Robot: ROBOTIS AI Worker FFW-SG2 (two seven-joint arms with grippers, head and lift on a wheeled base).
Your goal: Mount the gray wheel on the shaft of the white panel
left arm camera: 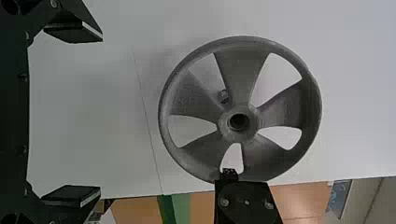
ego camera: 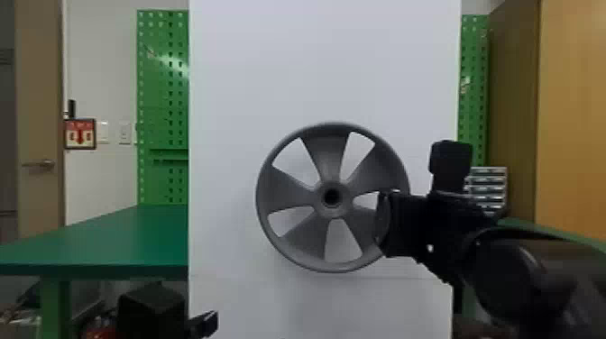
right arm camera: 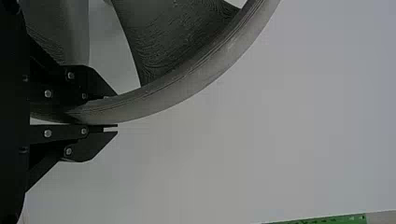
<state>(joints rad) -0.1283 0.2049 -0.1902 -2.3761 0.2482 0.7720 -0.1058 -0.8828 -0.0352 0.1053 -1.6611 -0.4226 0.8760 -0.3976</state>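
Observation:
My right gripper [ego camera: 383,221] holds the gray wheel [ego camera: 306,230] by its right side, in front of the white panel [ego camera: 324,67]. In the right wrist view the right gripper [right arm camera: 112,112] is shut on the rim of the wheel [right arm camera: 187,86]. The left gripper [ego camera: 207,322] is low at the left, apart from the wheel; in the left wrist view that gripper [left arm camera: 98,116] stands open, its fingers wide apart with nothing between them. Through a gap between spokes in that view, the shaft [left arm camera: 223,96] shows behind the wheel [left arm camera: 280,107], off to one side of the hub hole.
A green table [ego camera: 112,239] stands to the left of the panel, with a green pegboard [ego camera: 162,112] behind. Small drawers [ego camera: 489,185] and a wooden cabinet [ego camera: 572,112] are at the right, beyond the right arm.

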